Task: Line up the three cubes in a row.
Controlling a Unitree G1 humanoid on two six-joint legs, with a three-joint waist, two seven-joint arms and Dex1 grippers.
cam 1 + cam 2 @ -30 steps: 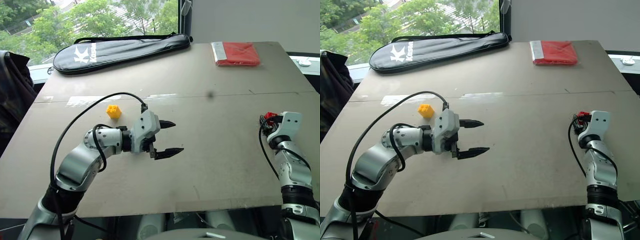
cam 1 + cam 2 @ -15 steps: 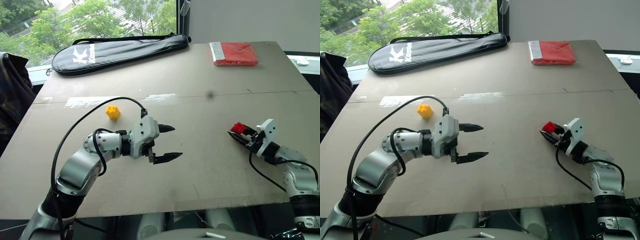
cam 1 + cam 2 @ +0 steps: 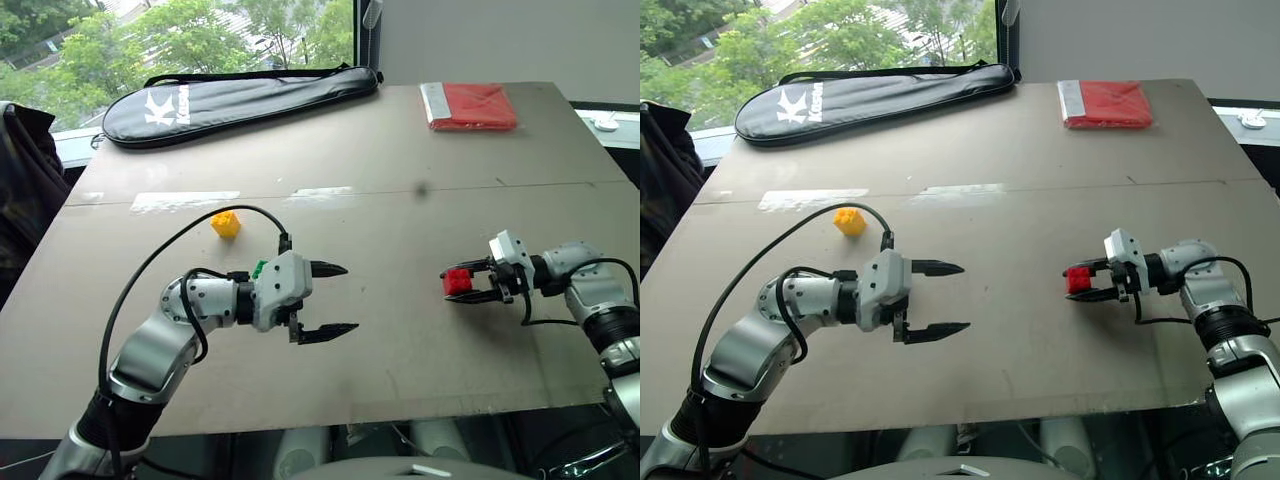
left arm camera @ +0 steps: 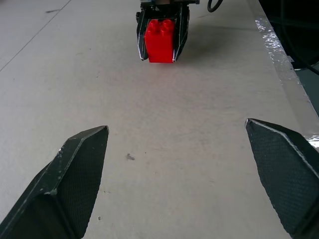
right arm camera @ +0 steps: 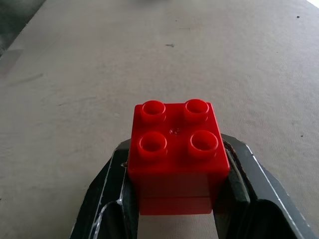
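My right gripper (image 3: 452, 284) is shut on the red cube (image 5: 177, 149), studs up, low over the table's right side and pointing left. Whether the cube rests on the table I cannot tell. My left gripper (image 3: 338, 298) stands open near the table's middle, facing the red cube (image 4: 160, 34) across a stretch of bare board, with nothing between its fingers. The yellow cube (image 3: 226, 224) sits on the table behind the left arm. A bit of the green cube (image 3: 259, 268) peeks out from behind the left wrist, mostly hidden.
A long black racket bag (image 3: 240, 100) lies along the far left edge of the table (image 3: 400, 380). A flat red folded cloth (image 3: 470, 105) lies at the far right corner. A dark garment (image 3: 25, 170) hangs off the left side.
My right arm has swung in to the left with the red cube, turning the gripper from pointing away to pointing left. The left gripper has drifted slightly nearer and stayed open.
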